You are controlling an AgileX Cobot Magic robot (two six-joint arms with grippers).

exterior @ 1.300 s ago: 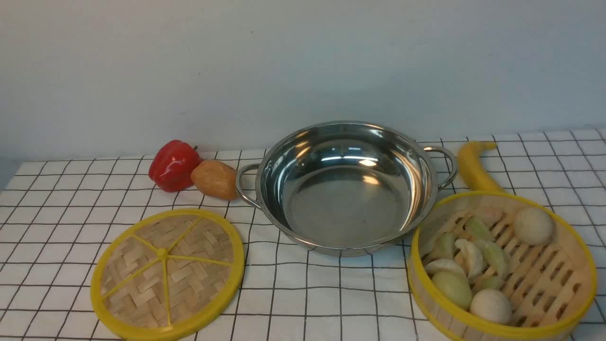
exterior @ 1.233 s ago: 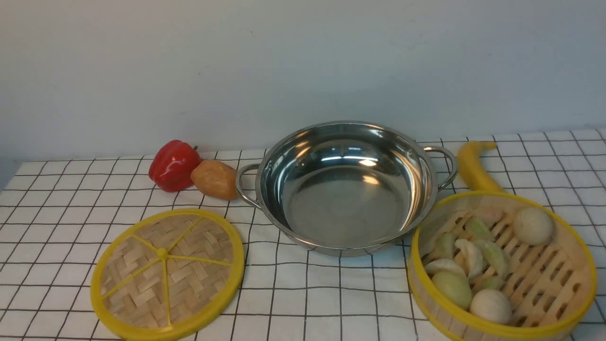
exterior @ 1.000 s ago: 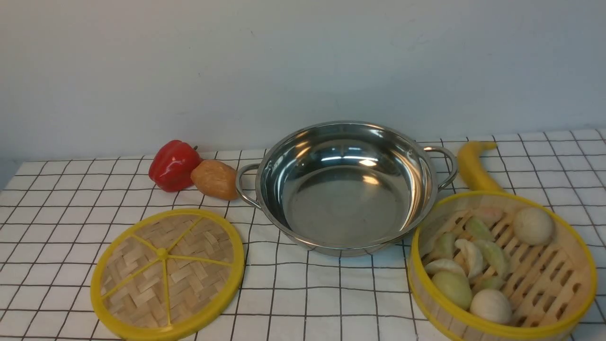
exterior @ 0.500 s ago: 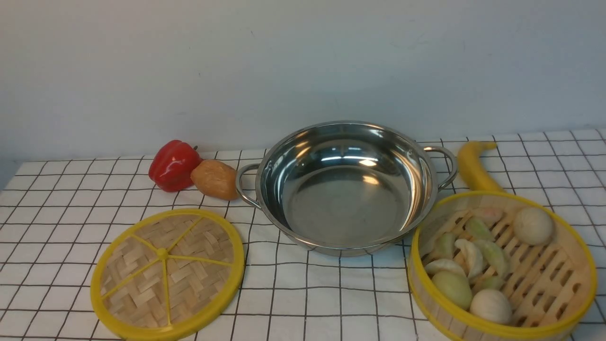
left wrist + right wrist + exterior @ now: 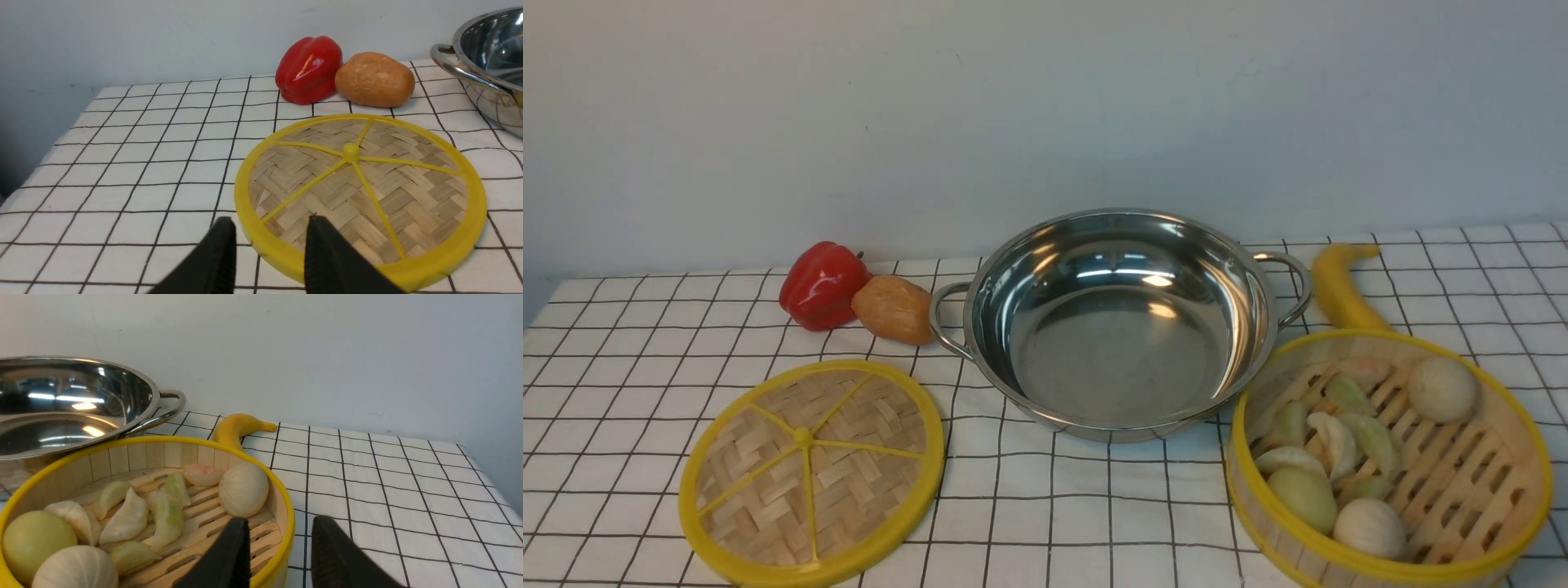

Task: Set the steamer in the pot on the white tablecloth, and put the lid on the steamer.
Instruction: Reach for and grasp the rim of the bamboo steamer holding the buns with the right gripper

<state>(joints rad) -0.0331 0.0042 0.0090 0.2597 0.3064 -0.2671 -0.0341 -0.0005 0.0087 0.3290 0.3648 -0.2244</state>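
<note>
The front camera shows me neither arm. I get the fingers only from the wrist cameras, and only as black tips, since the rest of each gripper is out of frame.

The left gripper (image 5: 270, 220) has its fingers apart. One is over the cloth and one over the weave of the flat woven bamboo lid (image 5: 359, 179), with its near yellow rim between them. I cannot tell whether either finger touches it. The right gripper (image 5: 280, 519) is spread the same way, straddling the wall of the round, yellow-rimmed bamboo steamer (image 5: 122, 457). Contact is unclear there too.

Each wrist camera catches only a slice of the wide shiny steel pot (image 5: 1123, 359), while the front camera shows it whole on the white, black-gridded tablecloth (image 5: 629, 384). From the front, the steamer sits on the cloth just right of the pot, holding pale dumplings and buns (image 5: 1335, 445), and its near edge is cut off by the frame. The lid lies flat on the cloth, left of the pot and nearer me, apart from it.

The steamer hides the lower end of a yellow banana (image 5: 1339, 290). Only the front and left wrist cameras show the glossy red pepper (image 5: 821, 284) and the brown potato-like lump (image 5: 894, 309), side by side near the pot's left handle.
</note>
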